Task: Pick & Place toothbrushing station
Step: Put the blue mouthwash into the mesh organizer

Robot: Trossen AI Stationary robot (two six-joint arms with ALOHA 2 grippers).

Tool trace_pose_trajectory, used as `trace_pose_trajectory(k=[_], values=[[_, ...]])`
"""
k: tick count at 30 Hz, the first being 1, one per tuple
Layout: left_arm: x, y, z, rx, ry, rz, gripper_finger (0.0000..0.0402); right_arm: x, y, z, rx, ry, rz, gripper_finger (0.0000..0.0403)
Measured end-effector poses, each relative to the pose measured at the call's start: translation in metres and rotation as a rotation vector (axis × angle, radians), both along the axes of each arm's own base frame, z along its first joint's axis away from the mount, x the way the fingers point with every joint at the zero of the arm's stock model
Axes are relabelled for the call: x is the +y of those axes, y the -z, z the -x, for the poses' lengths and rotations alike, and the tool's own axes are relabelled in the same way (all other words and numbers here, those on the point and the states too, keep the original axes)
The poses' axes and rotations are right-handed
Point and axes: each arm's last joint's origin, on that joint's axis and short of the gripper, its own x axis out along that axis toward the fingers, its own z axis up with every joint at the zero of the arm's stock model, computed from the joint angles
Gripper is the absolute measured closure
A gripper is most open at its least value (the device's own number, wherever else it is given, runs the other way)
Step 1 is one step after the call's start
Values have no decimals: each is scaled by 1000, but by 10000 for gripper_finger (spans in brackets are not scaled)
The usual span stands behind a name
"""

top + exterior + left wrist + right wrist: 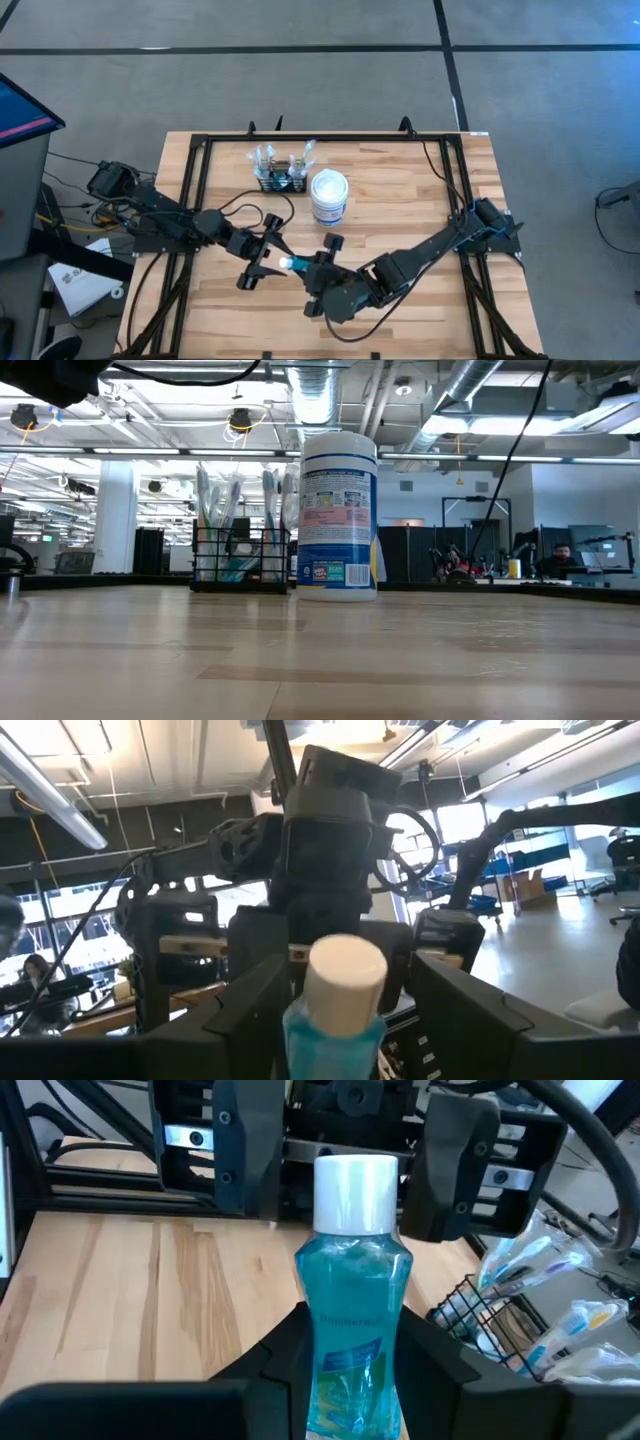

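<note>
wooden counter [400,200] carries everything here, with both dark arms meeting low near its middle, around six o'clock from the rack. the black wire rack [281,181], the toothbrushing station itself, sits at about twelve o'clock on the counter with wrapped toothbrushes [266,157] standing in it, and a white tub [329,196] stands just beside it at its three o'clock.

the right hand [345,1330] is clamped on the body of a blue mouthwash bottle [352,1320], cap pointing toward the left arm. the left hand [345,995] has its fingers spread wide either side of the white cap [345,970], touching nothing that i can make out.

this looks like a handover in mid-air, with the bottle now resting with the right hand alone. the next move, as i judge it, calls for the left hand to close on the white cap and take the bottle as the right hand lets go.
</note>
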Motion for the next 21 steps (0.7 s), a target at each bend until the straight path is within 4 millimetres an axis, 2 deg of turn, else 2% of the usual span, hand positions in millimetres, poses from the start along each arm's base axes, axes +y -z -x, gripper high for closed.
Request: trace_pose_trajectory(k=[10, 21], values=[[0, 0, 0, -4, 0, 2, 223, 0, -1, 0, -5, -7, -9, 300], [0, -1, 0, -11, -4, -4, 310, -3, -1, -2, -6, 0, -14, 300]])
